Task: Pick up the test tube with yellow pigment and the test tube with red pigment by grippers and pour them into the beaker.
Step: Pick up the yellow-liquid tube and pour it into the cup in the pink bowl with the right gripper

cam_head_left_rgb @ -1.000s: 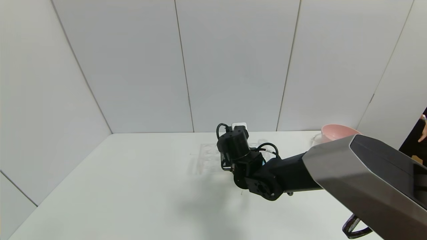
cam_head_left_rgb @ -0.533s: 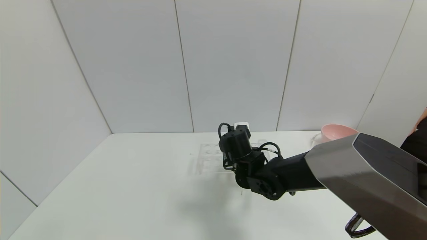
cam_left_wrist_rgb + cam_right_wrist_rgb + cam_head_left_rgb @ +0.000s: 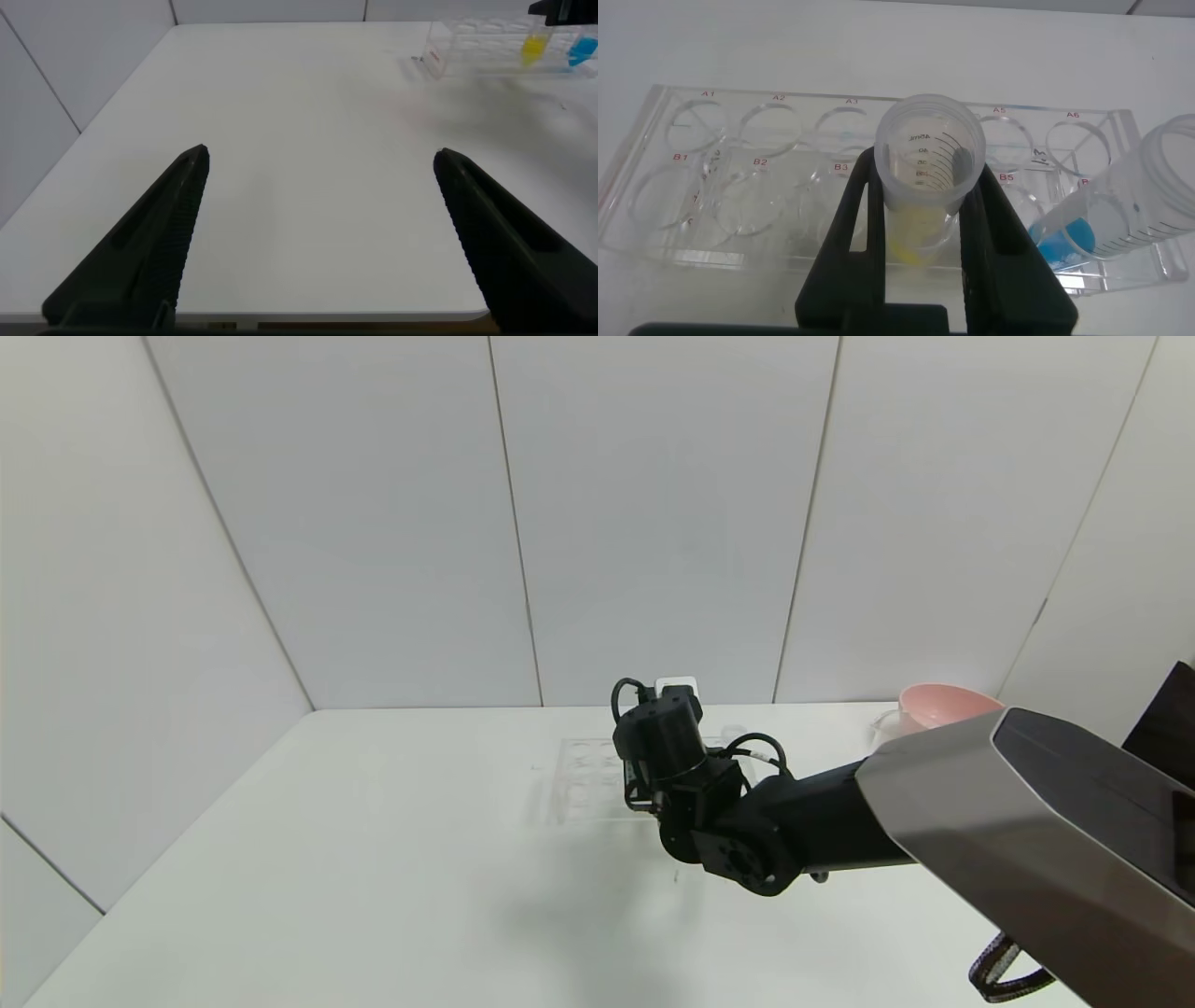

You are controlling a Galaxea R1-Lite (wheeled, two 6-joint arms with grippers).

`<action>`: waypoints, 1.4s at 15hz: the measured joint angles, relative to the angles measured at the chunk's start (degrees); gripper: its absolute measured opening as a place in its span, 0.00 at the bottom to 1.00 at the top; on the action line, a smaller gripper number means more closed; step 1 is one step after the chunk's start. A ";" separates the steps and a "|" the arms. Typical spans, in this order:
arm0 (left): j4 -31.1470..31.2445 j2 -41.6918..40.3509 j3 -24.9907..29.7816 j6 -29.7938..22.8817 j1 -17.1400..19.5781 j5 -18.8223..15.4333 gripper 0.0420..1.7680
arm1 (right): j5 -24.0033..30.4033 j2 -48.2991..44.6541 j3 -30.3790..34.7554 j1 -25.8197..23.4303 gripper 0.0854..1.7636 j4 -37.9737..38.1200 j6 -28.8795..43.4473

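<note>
The test tube with yellow pigment (image 3: 931, 159) stands in a slot of the clear rack (image 3: 738, 177), with a little yellow liquid at its bottom. My right gripper (image 3: 929, 179) is shut on it, one black finger pressed against each side below the rim. In the head view the right wrist (image 3: 665, 747) hovers over the rack (image 3: 583, 775) and hides the tube. My left gripper (image 3: 320, 157) hangs open over bare table near the front edge. From there the yellow tube (image 3: 533, 47) shows far off in the rack. The test tube with red pigment is out of view. The beaker (image 3: 884, 726) stands at the back right.
A tube with blue liquid (image 3: 1120, 210) leans in the rack just beside the yellow one. A pink bowl (image 3: 943, 702) stands behind the beaker at the back right. Grey wall panels close off the table's far side.
My right gripper has shut on the yellow tube. Its wrist has stayed in place over the rack. A person at the far right edge has moved.
</note>
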 joint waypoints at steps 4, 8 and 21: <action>0.02 0.00 0.00 0.00 0.00 0.02 0.97 | 0.04 -1.24 -0.17 -0.02 0.26 0.01 -1.51; 0.00 0.00 0.00 0.02 0.00 0.02 0.97 | 0.04 -4.27 -0.44 0.24 0.26 0.12 -3.23; 0.00 0.00 0.00 0.00 0.00 0.02 0.97 | 2.02 -18.58 13.57 2.18 0.26 1.13 -4.52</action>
